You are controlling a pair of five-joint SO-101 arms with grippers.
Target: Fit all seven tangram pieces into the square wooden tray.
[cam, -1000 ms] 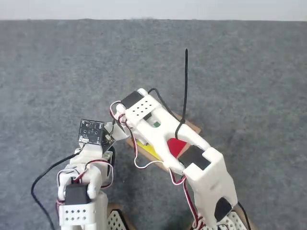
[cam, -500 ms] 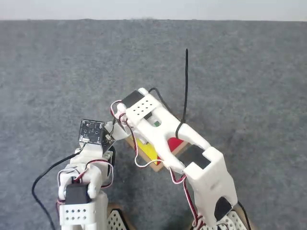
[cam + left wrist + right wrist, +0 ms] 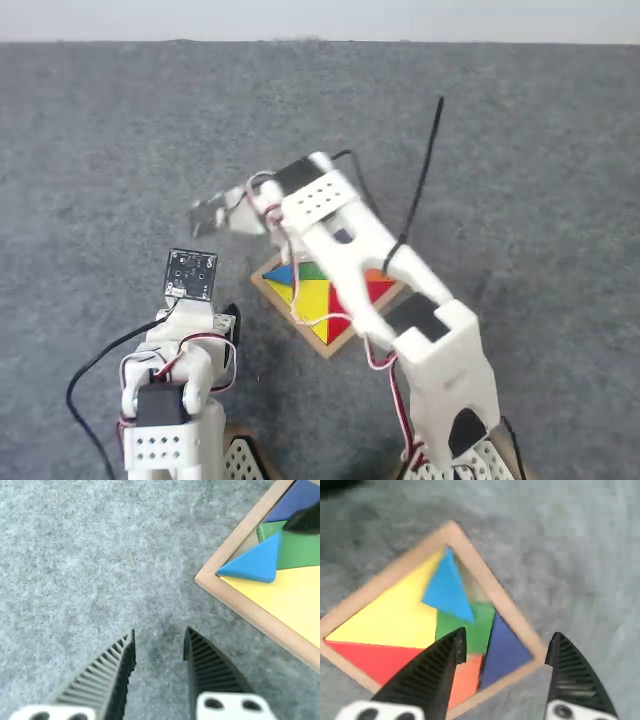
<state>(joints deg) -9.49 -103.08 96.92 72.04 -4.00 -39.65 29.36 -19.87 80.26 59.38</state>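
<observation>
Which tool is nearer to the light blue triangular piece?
Probably right. The right tool hangs over the square wooden tray holding the light blue triangular piece; the left tool is off beside it.

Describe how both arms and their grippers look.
The left arm and right arm are white plastic shells with black servo blocks and loose red, white and black wires; a black cable arcs above the right one. The left gripper and right gripper have dark ribbed, pointed fingers on white mounts.

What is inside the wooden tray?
Yellow, red, light blue, green, dark blue and orange pieces lie in the tray. The right gripper hides part of it, so I cannot see a seventh piece.
</observation>
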